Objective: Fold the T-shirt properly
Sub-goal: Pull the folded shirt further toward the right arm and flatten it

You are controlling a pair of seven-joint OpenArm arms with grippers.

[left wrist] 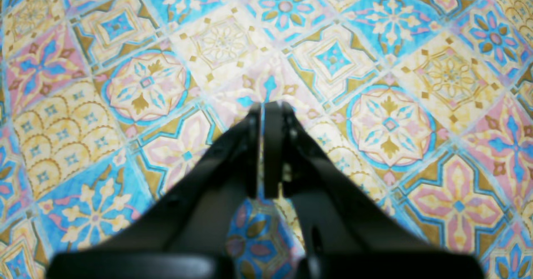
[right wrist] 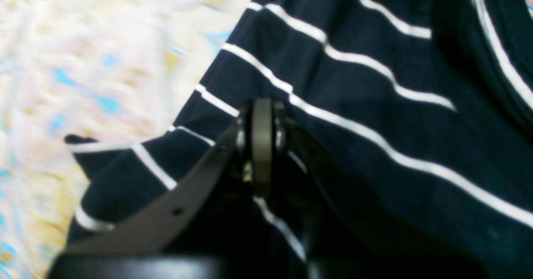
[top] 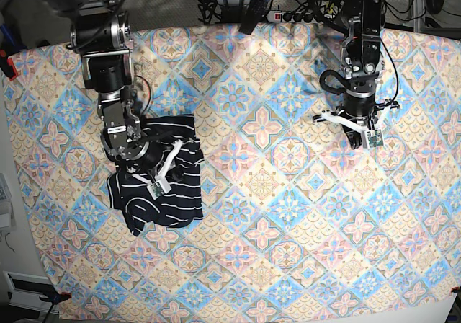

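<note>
The T-shirt (top: 173, 197), dark navy with thin white stripes, lies bunched on the left side of the patterned cloth in the base view. My right gripper (top: 144, 173) sits over its upper part. In the right wrist view that gripper (right wrist: 262, 104) is shut, with the T-shirt (right wrist: 374, 116) gathered at its tips and draped around the fingers, so a fold appears pinched. The cloth behind it is blurred while the shirt stays sharp. My left gripper (left wrist: 263, 104) is shut with nothing in it, hovering over bare cloth at the right (top: 356, 143), far from the shirt.
The pastel tile-patterned cloth (top: 288, 193) covers the whole table and fills the left wrist view (left wrist: 374, 41). Cables and a power strip (top: 288, 13) run along the far edge. The table's near edge is at the bottom right.
</note>
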